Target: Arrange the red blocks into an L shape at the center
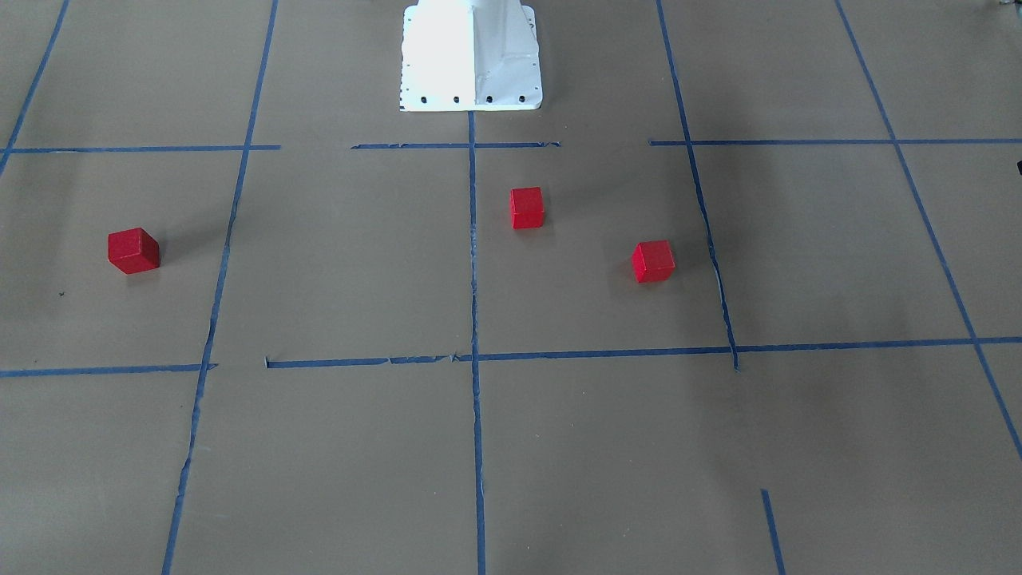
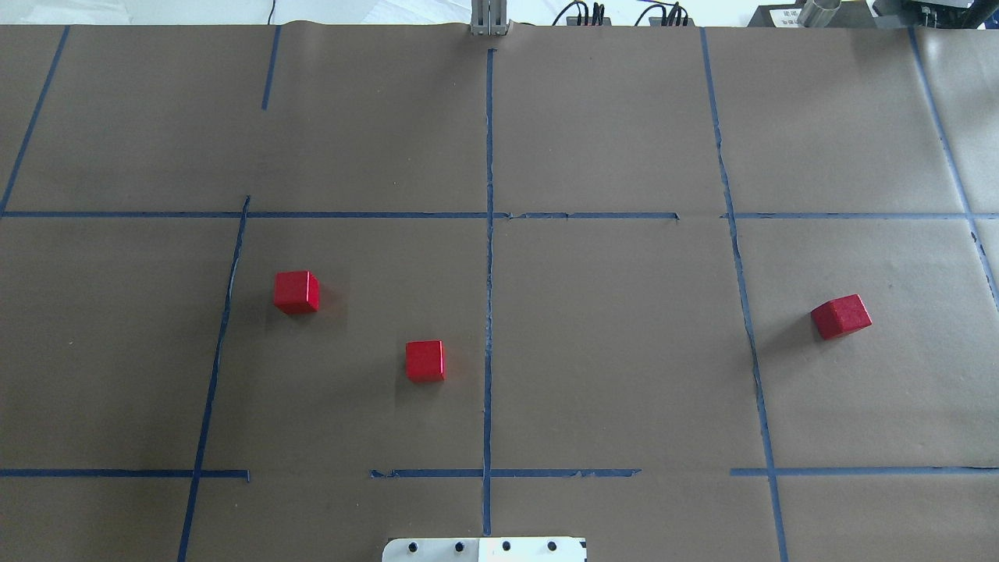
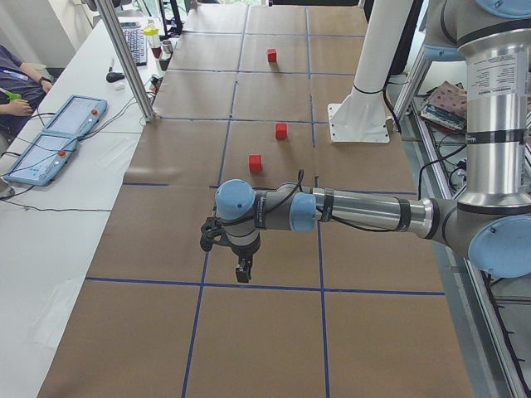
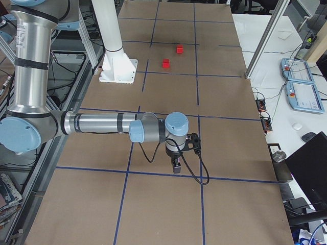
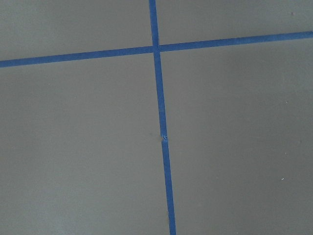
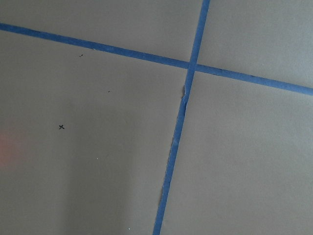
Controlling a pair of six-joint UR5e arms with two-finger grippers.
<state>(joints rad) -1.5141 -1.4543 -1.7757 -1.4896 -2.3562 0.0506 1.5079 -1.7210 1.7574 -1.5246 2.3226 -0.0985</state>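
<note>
We see brown paper [image 2: 609,117] covering the whole table, gridded with blue tape. Our landmark is the middle tape line [image 2: 488,312], which runs out from the white base plate [image 2: 484,549] and splits the center [image 2: 616,351] in two.

The left arm [image 3: 365,211] reaches low over the paper far to the robot's left of that line, and the right arm [image 4: 97,123] reaches far to its right. The left gripper [image 3: 242,272] and the right gripper [image 4: 176,166] each point down above the paper near a tape crossing. We see them only from the table's ends, so we cannot tell how wide their fingers stand.

The inner red block [image 2: 425,361] sits just left of the line, inside the center. The outer red block [image 2: 296,292] lies further left of the line, also inside. The stray red block [image 2: 840,316], turned askew, lies well right of the line, beyond the center's right edge. No two blocks touch.
</note>
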